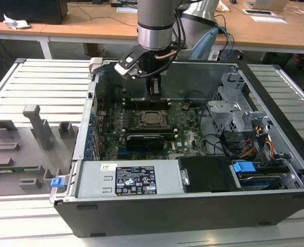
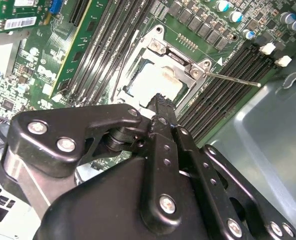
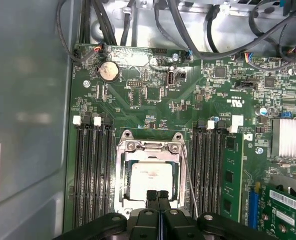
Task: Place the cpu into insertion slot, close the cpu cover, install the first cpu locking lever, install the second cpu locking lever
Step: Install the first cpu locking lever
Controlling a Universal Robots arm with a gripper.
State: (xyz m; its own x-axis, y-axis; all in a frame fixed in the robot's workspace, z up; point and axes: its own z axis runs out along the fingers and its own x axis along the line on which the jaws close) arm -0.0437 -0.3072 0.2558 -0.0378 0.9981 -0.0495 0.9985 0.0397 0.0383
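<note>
Cpu (image 3: 150, 175): seated flat in the insertion slot (image 3: 128, 172) at the middle of the motherboard (image 3: 153, 105), its pale metal top visible through the opening of the cpu cover (image 3: 149, 146). The cover lies down over the chip on all visible sides.

Locking lever (image 3: 189, 185): a thin rod angled away from the socket, across the memory slots (image 3: 208, 170). It appears unlatched. I cannot tell how the lever on the opposite side stands.

Gripper (image 3: 158, 195): clenched on nothing, fingertips pressed together, poised at the near edge of the cover; in the second wrist view the gripper (image 2: 160, 100) overlaps the chip's edge. Contact cannot be confirmed.

Risk, as a judgement: with the lever free, nothing clamps the cover, so a sideways nudge from the closed fingers could lift or skew it and disturb the chip. A slip off the narrow frame would put the tips on the chip's top or the neighbouring memory slots.
</note>
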